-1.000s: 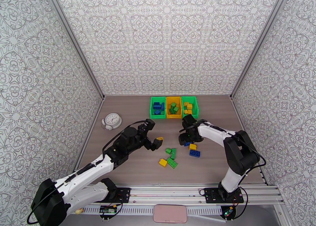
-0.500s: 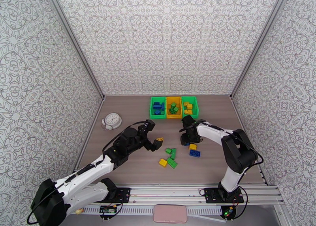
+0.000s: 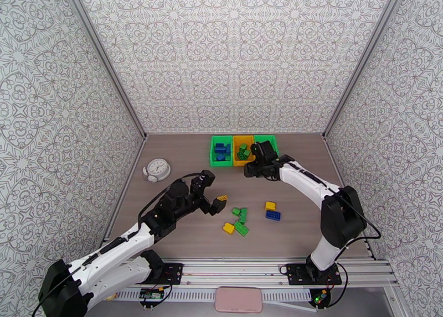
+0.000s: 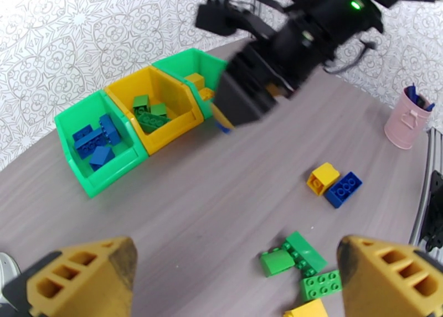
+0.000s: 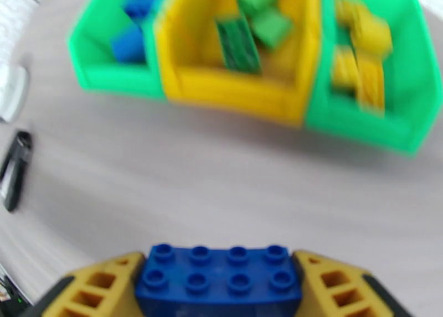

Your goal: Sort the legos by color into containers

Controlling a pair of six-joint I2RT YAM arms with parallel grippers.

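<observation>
Three bins [image 3: 221, 164] sit in a row at the far side of the table [image 3: 177, 152]. The left green bin [image 4: 111, 174] has blue bricks [image 4: 91, 141] in it. The yellow bin [image 4: 171, 131] in the middle has green bricks [image 4: 148, 110]. The right green bin [image 4: 191, 61] has yellow bricks [image 4: 195, 80]. The right gripper [image 5: 219, 287] is up in front of the bins, squeezing a blue brick [image 5: 219, 271] between its fingers. The left gripper [image 4: 238, 279] is spread wide apart over the table. Near it lie loose bricks [image 3: 239, 216]: some green, two yellow, one blue.
</observation>
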